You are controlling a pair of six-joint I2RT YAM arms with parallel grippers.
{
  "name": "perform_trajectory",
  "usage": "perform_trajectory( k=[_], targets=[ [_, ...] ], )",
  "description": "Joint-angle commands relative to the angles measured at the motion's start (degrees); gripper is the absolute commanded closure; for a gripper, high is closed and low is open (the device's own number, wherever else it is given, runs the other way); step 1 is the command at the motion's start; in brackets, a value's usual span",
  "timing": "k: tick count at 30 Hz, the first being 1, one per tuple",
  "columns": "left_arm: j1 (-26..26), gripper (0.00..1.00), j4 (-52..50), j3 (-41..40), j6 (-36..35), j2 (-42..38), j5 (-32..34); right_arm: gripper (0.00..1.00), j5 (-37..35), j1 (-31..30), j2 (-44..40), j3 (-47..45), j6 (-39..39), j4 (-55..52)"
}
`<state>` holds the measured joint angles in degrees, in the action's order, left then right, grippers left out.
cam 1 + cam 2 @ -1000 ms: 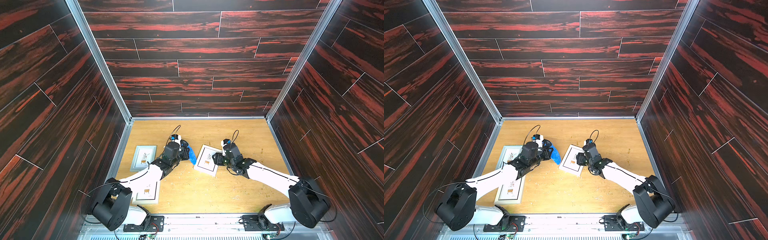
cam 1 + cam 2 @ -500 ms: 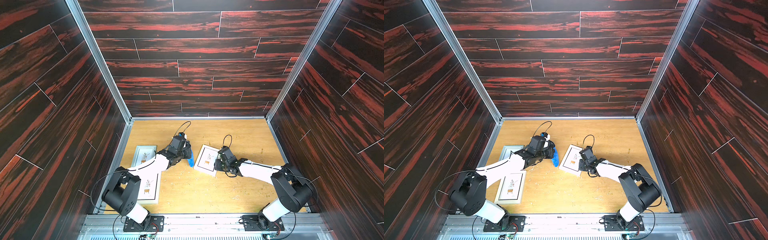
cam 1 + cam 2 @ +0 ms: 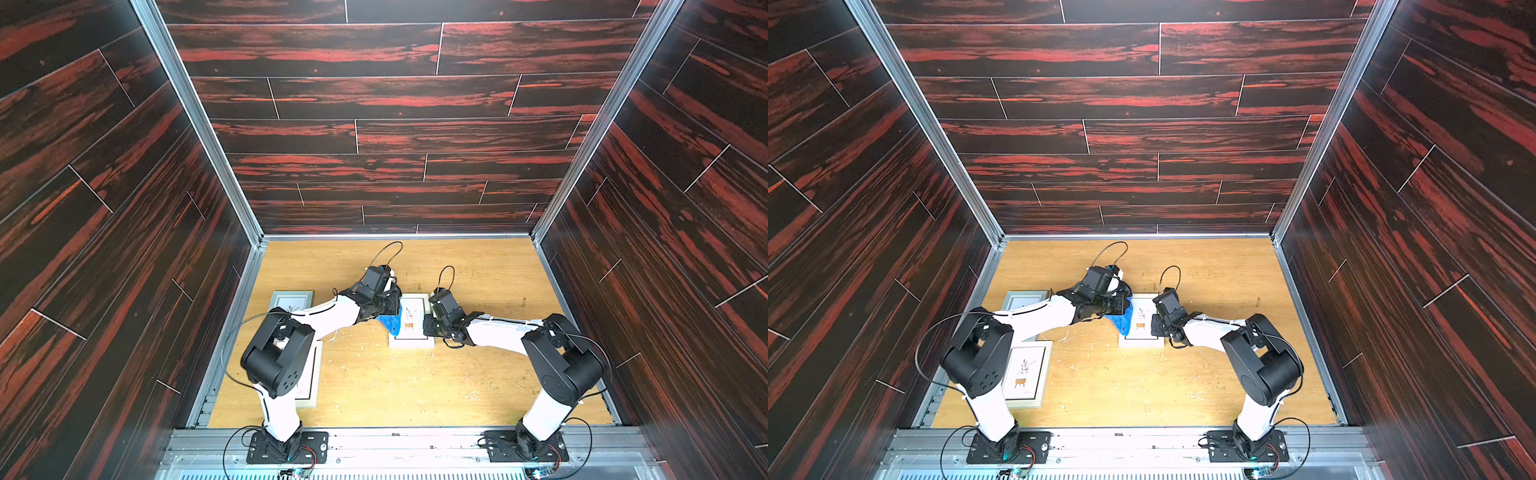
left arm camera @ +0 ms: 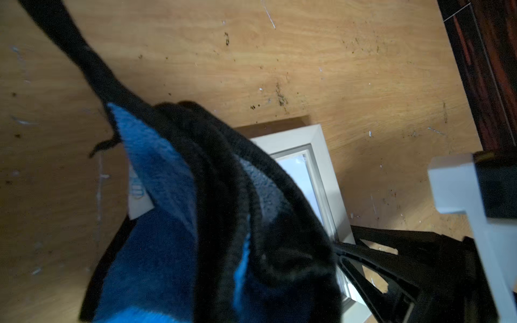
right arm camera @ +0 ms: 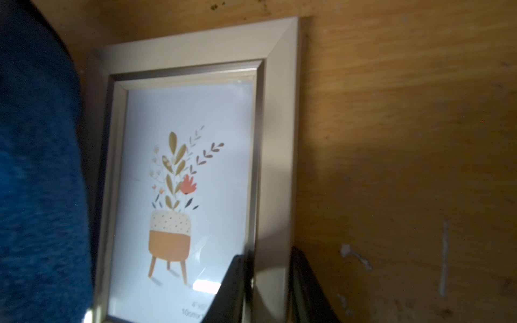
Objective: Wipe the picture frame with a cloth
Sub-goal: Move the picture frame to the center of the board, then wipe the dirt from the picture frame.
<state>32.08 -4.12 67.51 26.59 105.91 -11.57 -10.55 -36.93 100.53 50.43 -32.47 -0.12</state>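
The picture frame's [image 3: 411, 332] long axis points at the surface's [image 3: 478, 374] far edge, and the right pincer [image 5: 267, 270] clamps its rail. The left pincer [image 3: 392, 311] clamps the cloth [image 3: 390, 324].

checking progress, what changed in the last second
The left gripper carried the cloth right, over the left edge of the picture frame. The right gripper closed on its right border, and the frame turned from skewed to square. The two other frames stayed put.

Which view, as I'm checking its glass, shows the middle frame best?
Right wrist: the picture frame fills it, print clear. Both top views show it small; left wrist shows one corner behind the cloth.
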Motion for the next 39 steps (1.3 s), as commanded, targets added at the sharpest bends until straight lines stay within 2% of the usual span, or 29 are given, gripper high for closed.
perform_trajectory(
  k=[1,11,13,16,19,29,34,39],
  targets=[
    [0.18,0.95,0.6,3.07,0.29,2.08,-1.56,0.8,-0.16,-0.33,2.19,0.97,3.27,-1.8],
    [0.31,0.95,-1.61,9.05,2.91,12.45,-1.2,0.88,1.14,-3.57,2.49,2.96,5.66,-0.06],
    [-0.15,0.96,-5.11,8.94,1.88,11.55,0.76,0.89,0.08,-3.68,2.35,2.91,5.26,-0.69],
    [-2.64,0.96,-3.67,4.12,1.54,8.51,2.76,0.9,-3.21,-3.64,1.87,2.4,4.95,-1.89],
    [-4.55,0.96,-3.85,2.68,1.55,7.54,3.02,0.93,-2.77,-3.67,1.88,1.79,5.45,-1.41],
    [-1.49,0.97,2.16,7.99,6.84,13.18,-2.77,0.97,-0.41,-6.84,2.93,1.8,4.27,0.74],
    [-3.56,0.97,1.39,4.47,5.14,9.7,-0.6,0.97,-5.32,-6.42,3.06,1.73,3.55,-1.89],
    [-4.21,0.97,-0.33,3.73,3.63,9.07,-0.19,0.99,-2.75,-6.39,3.37,1.08,4.07,-0.05]
  ],
)
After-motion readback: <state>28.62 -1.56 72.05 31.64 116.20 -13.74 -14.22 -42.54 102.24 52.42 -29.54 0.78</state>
